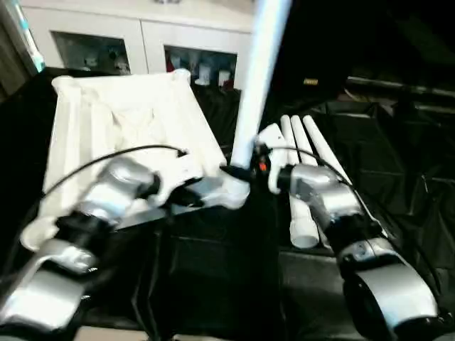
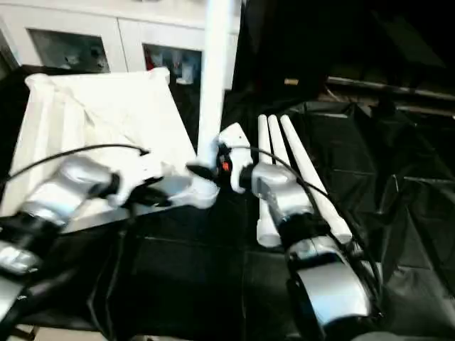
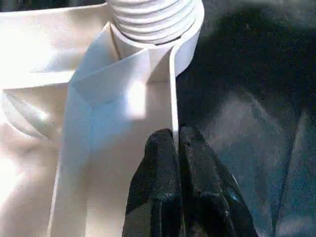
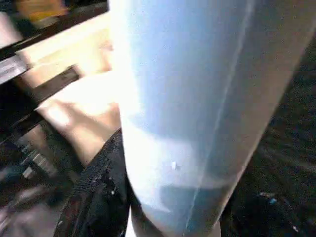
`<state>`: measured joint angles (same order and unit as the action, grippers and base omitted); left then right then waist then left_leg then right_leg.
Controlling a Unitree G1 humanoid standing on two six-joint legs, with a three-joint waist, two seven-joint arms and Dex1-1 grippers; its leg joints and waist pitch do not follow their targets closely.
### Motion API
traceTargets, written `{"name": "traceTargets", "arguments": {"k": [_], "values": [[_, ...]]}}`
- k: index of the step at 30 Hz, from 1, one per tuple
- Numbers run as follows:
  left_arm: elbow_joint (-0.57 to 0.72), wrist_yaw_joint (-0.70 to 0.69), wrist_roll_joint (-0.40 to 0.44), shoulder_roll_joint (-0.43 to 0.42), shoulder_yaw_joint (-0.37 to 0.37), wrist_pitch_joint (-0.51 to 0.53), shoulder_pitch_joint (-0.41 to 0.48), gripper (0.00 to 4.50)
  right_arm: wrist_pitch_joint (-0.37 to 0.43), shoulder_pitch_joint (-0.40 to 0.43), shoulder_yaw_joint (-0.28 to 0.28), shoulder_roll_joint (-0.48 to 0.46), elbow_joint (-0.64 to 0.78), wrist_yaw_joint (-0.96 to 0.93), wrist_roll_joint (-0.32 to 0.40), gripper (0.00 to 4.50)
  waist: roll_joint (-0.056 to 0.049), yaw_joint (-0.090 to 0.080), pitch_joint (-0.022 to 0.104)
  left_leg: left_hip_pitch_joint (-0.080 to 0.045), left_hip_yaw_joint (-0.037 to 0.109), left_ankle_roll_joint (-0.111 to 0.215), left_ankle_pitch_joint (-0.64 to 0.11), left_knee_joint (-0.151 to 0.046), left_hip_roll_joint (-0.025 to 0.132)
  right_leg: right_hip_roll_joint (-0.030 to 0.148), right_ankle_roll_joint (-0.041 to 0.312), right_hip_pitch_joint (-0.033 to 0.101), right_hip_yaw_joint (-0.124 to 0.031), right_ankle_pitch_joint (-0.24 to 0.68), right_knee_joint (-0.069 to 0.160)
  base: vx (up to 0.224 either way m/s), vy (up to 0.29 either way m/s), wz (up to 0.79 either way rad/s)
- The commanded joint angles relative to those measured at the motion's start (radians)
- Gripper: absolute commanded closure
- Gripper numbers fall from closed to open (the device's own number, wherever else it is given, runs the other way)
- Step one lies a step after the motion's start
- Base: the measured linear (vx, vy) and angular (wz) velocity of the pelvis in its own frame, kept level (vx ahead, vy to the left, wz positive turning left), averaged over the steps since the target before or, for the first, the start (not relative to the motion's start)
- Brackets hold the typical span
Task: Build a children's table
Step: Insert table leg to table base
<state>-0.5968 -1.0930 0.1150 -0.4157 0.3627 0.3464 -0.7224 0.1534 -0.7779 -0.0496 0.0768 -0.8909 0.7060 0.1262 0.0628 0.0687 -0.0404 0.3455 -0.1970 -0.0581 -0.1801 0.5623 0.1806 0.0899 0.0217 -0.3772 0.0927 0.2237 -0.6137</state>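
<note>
The white table top (image 1: 121, 128) lies upside down on the left, ribbed side up. One white leg (image 1: 257, 78) stands upright in its near right corner socket (image 1: 236, 192); the leg's threaded end (image 3: 153, 19) sits in that socket. My right gripper (image 1: 247, 170) is shut on the leg just above the socket, and one black finger (image 4: 98, 197) lies against the tube (image 4: 197, 113). My left gripper (image 3: 174, 137) is shut on the thin rim (image 3: 173, 89) of the table top right beside that corner. Three more legs (image 2: 295, 167) lie side by side to the right.
Black cloth (image 1: 398, 156) covers the work surface. A white cabinet with glass doors (image 1: 142, 42) stands behind the table top. A black cable (image 1: 106, 160) arcs over my left forearm, another over my right wrist.
</note>
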Motion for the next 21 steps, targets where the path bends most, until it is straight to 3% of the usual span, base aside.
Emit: {"name": "traceTargets", "arguments": {"k": [1,3,5,7,9,13,15,16,17,19,21], "values": [[-0.041,0.144,0.01,0.09,-0.014,0.068,-0.057,4.5,0.105,0.058,0.04,-0.028,-0.17,-0.279,-0.029,2.62,-0.03,-0.002,0.035,-0.033,0.036,-0.088,-0.394,-0.076,0.068,0.082,0.172,0.002,-0.072,0.371,0.1,0.0,0.0,0.0],[-0.06,0.188,0.013,0.118,-0.02,0.095,-0.07,4.5,0.109,0.053,0.052,-0.051,-0.181,-0.329,-0.021,2.62,-0.027,-0.004,0.031,-0.045,0.032,-0.087,-0.457,-0.072,0.065,0.079,0.16,-0.01,-0.071,0.421,0.113,-0.028,0.005,0.06],[-0.083,0.254,0.03,0.172,-0.022,0.127,-0.087,4.5,0.102,0.042,0.055,-0.099,-0.197,-0.414,-0.027,2.62,-0.028,-0.005,0.026,-0.035,0.041,-0.079,-0.487,-0.077,0.064,0.083,0.128,-0.005,-0.069,0.485,0.12,0.0,0.0,0.0],[-0.107,0.311,0.042,0.217,-0.028,0.138,-0.101,4.5,0.091,0.031,0.057,-0.136,-0.205,-0.477,-0.032,2.62,-0.028,-0.006,0.025,-0.044,0.047,-0.081,-0.529,-0.078,0.062,0.082,0.094,-0.01,-0.064,0.547,0.129,0.0,0.0,0.0],[-0.145,0.383,0.05,0.248,-0.039,0.129,-0.119,4.5,0.083,0.025,0.058,-0.164,-0.2,-0.509,-0.033,2.62,-0.025,-0.007,0.026,-0.045,0.053,-0.079,-0.553,-0.08,0.06,0.085,0.062,-0.008,-0.058,0.59,0.139,0.0,0.0,0.0],[-0.201,0.462,0.056,0.259,-0.057,0.087,-0.14,4.5,0.039,0.029,0.06,-0.186,-0.173,-0.512,-0.044,2.62,-0.028,-0.012,0.027,-0.032,0.061,-0.072,-0.55,-0.09,0.06,0.085,0.042,0.004,-0.052,0.573,0.144,0.0,0.0,0.0],[-0.18,0.438,0.054,0.236,-0.055,0.041,-0.124,4.5,0.003,0.04,0.074,-0.178,-0.127,-0.466,-0.019,2.62,-0.028,-0.028,0.031,-0.013,0.07,-0.069,-0.556,-0.098,0.061,0.087,0.042,0.018,-0.046,0.536,0.142,-0.009,0.019,-0.09],[-0.161,0.415,0.058,0.223,-0.05,0.021,-0.111,4.5,-0.01,0.048,0.079,-0.17,-0.1,-0.439,-0.006,2.62,-0.027,-0.035,0.036,-0.001,0.074,-0.065,-0.525,-0.101,0.064,0.09,0.052,0.026,-0.049,0.491,0.133,-0.012,0.031,-0.2],[-0.135,0.384,0.059,0.206,-0.043,-0.005,-0.095,4.5,-0.017,0.059,0.082,-0.16,-0.068,-0.403,0.009,2.62,-0.032,-0.034,0.039,0.0,0.075,-0.064,-0.507,-0.102,0.065,0.09,0.061,0.027,-0.05,0.454,0.132,-0.012,0.031,-0.2],[-0.106,0.347,0.058,0.186,-0.036,-0.024,-0.073,4.5,-0.023,0.074,0.083,-0.144,-0.028,-0.366,0.021,2.62,-0.028,-0.04,0.041,-0.001,0.069,-0.058,-0.471,-0.099,0.068,0.085,0.101,0.022,-0.053,0.336,0.124,0.0,0.0,0.0],[-0.081,0.319,0.056,0.164,-0.027,-0.055,-0.052,4.5,-0.025,0.092,0.087,-0.127,0.005,-0.326,0.03,2.62,-0.026,-0.033,0.041,-0.008,0.053,-0.04,-0.412,-0.093,0.069,0.086,0.154,0.016,-0.06,0.246,0.116,0.0,0.0,0.0]]}}
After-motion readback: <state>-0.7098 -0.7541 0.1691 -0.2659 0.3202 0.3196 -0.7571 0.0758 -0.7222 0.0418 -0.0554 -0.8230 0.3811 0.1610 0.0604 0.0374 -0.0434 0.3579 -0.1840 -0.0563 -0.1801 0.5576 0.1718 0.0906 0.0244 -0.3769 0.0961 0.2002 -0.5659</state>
